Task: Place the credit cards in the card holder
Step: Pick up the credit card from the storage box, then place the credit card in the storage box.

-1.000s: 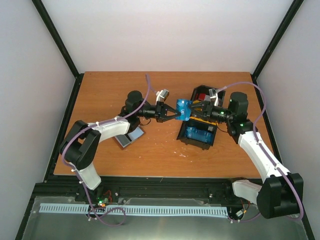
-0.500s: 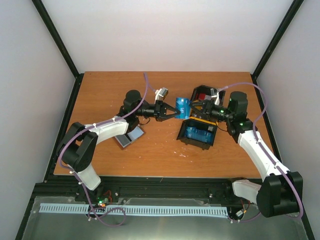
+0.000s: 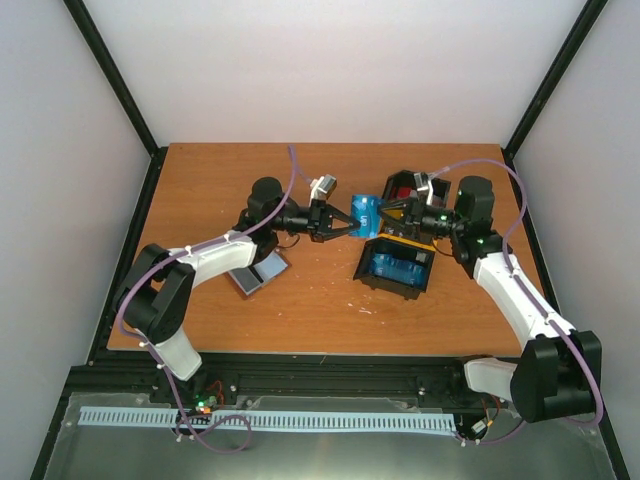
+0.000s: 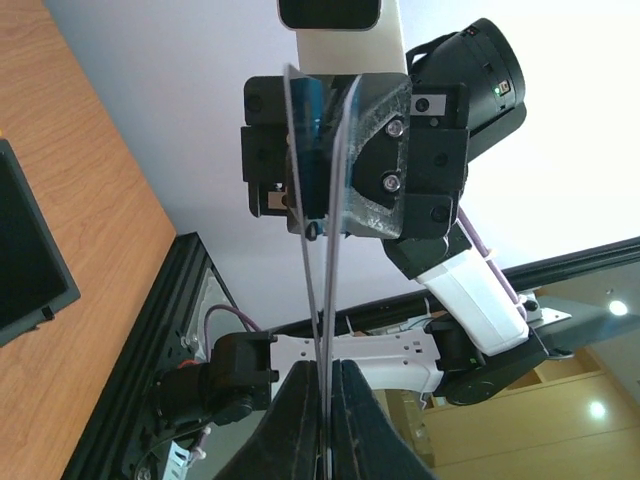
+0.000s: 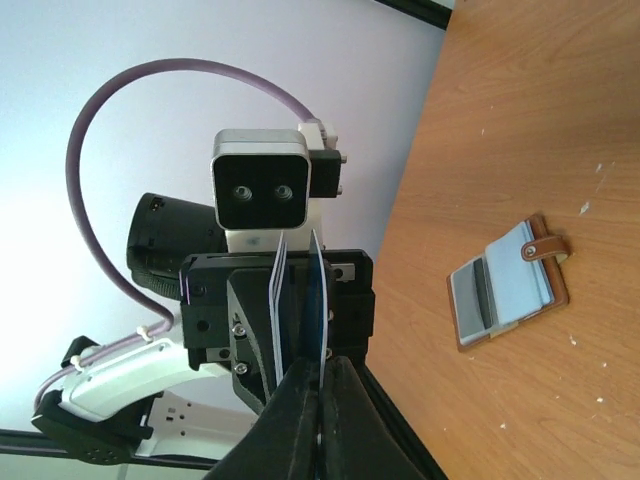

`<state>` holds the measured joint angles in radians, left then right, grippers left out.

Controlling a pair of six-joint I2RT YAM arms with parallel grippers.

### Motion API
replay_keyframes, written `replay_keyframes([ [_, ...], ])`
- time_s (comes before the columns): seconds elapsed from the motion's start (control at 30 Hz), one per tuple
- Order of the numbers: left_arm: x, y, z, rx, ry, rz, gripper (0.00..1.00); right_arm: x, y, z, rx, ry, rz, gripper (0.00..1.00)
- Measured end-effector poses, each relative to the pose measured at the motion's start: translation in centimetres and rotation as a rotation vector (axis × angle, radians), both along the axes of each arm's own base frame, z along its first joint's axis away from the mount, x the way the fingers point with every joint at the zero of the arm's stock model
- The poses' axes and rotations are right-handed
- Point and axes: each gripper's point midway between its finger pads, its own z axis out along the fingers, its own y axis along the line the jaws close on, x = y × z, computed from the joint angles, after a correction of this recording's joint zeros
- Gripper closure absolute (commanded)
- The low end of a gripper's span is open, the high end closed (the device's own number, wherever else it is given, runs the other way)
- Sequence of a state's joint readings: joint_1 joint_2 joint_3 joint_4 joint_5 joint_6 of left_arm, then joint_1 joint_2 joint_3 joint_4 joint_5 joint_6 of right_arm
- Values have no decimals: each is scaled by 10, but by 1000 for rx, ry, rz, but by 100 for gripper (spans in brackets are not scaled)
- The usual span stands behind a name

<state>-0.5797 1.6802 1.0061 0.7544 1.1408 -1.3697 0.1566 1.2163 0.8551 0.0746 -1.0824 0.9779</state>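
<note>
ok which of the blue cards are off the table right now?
The two cards pinched in mid-air between the left gripper and right gripper. The other blue cards lie in the near tray.

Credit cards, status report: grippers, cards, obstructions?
Left gripper and right gripper both shut on blue credit cards, mid-air. Card holder open on table, apart. Left arm hangs over it.

you're looking at a robotics lab test cell; white panels (image 3: 330, 70) close in a wooden table (image 3: 330, 315) on the left, right and far sides, held by black frame posts (image 3: 115, 75); the left arm (image 3: 205, 258) and right arm (image 3: 515, 300) stand on a black rail (image 3: 330, 372) at the near edge; ceiling lights (image 4: 598, 410) glow beyond.
</note>
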Motion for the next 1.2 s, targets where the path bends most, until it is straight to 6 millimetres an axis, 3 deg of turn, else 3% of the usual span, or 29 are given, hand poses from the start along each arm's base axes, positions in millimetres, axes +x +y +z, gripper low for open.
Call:
replay_keyframes([
  [0.1,4,-1,2,6,-10,13,88,5,-3,5,-10,-10,-28,97],
  [0.2,7,-3,0,17,-16,25,88,11,-14,11,-32,-26,-90,97],
  [0.37,9,0,-12,50,-2,33,94,39,-66,34,-76,-86,-310,97],
  [0.43,11,2,-17,62,4,39,97,44,-74,38,-95,-96,-353,97],
  [0.6,14,2,-33,115,4,49,99,45,-90,24,-179,-63,-444,97],
  [0.7,28,-7,-45,167,-6,62,99,43,-100,13,-254,-40,-497,97],
  [0.9,54,-51,-92,346,-32,61,99,33,-120,-5,-388,-3,-580,97],
  [1.03,39,-75,-139,489,-19,4,97,26,-132,-18,-470,34,-626,97],
  [1.2,16,-80,-175,612,-3,-49,89,21,-141,-31,-534,73,-650,97],
])
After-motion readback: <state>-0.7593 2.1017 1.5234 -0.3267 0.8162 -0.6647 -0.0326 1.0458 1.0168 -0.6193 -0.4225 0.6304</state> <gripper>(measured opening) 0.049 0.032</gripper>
